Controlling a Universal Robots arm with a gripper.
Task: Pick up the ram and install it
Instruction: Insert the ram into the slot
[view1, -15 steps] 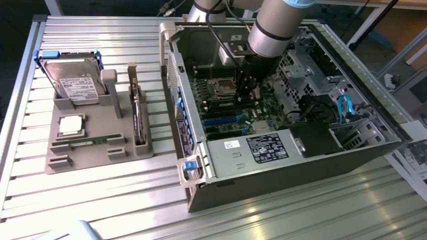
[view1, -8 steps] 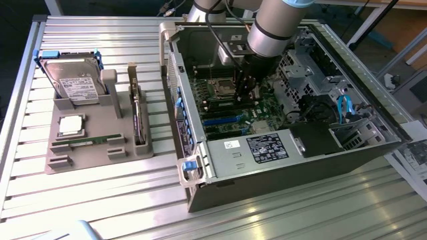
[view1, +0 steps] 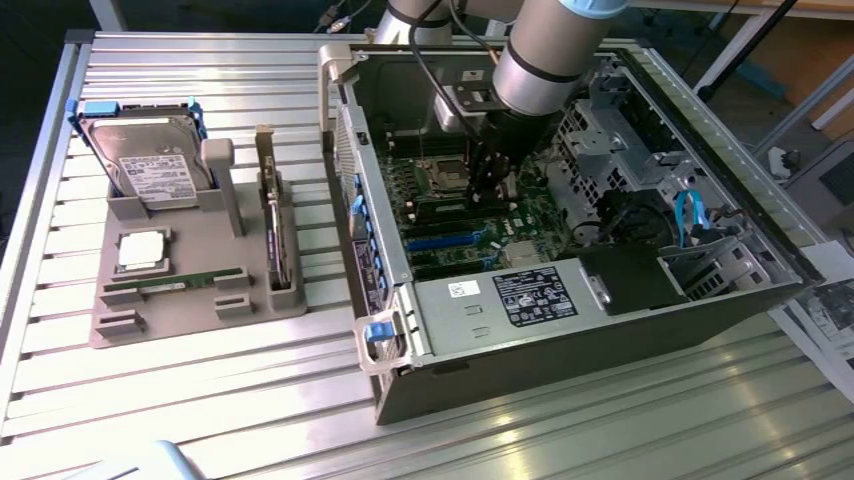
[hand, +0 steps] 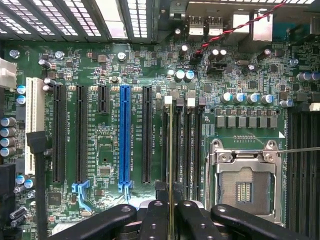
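Observation:
My gripper (hand: 170, 220) is shut on the ram (hand: 170, 150), a thin green stick seen edge-on between the dark fingers (hand: 155, 220). The stick runs along the leftmost of the black memory slots (hand: 187, 145) on the motherboard, beside the open processor socket (hand: 245, 180). I cannot tell whether it touches the slot. In the exterior view the arm reaches down into the open computer case (view1: 441, 350), with the gripper (view1: 491, 185) low over the board. A second green stick (view1: 174, 283) lies on the grey holder (view1: 120, 330) at the exterior view's left.
The holder also carries a hard drive (view1: 147, 160), a square silver processor (view1: 143, 250) and an upright dark card (view1: 274, 235). A blue expansion slot (hand: 124, 135) and black slots lie beside the memory slots. Drive cages and blue cables (view1: 687, 215) crowd the case's far side.

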